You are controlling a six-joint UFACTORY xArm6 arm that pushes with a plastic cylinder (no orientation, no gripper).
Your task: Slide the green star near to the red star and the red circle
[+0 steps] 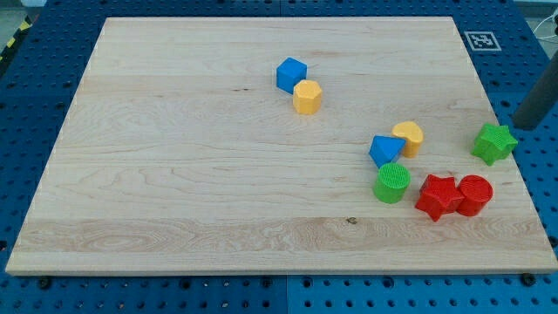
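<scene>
Sitting close to the board's right edge, about halfway down it, the green star (pixel 494 143) is lying flat on the wooden board (pixel 192 174). My tip (pixel 518 126) is resting just beside the star's upper right, at the right edge of the board; whether it is touching the star I cannot tell. The rod is a plain pusher with nothing to open or close, and it is holding nothing.

The red star (pixel 438 196) and the red circle (pixel 474 194) are lying side by side, touching, near the board's bottom right corner, below and a little left of the green star and apart from it. A green circle (pixel 392 183) is sitting just left of the red star. Above it, a blue block (pixel 384 150) is touching a yellow block (pixel 408 138).

Toward the top edge, near the middle of the board, a blue cube (pixel 291 74) and a yellow block (pixel 307 97) are touching each other, well apart from the others.
</scene>
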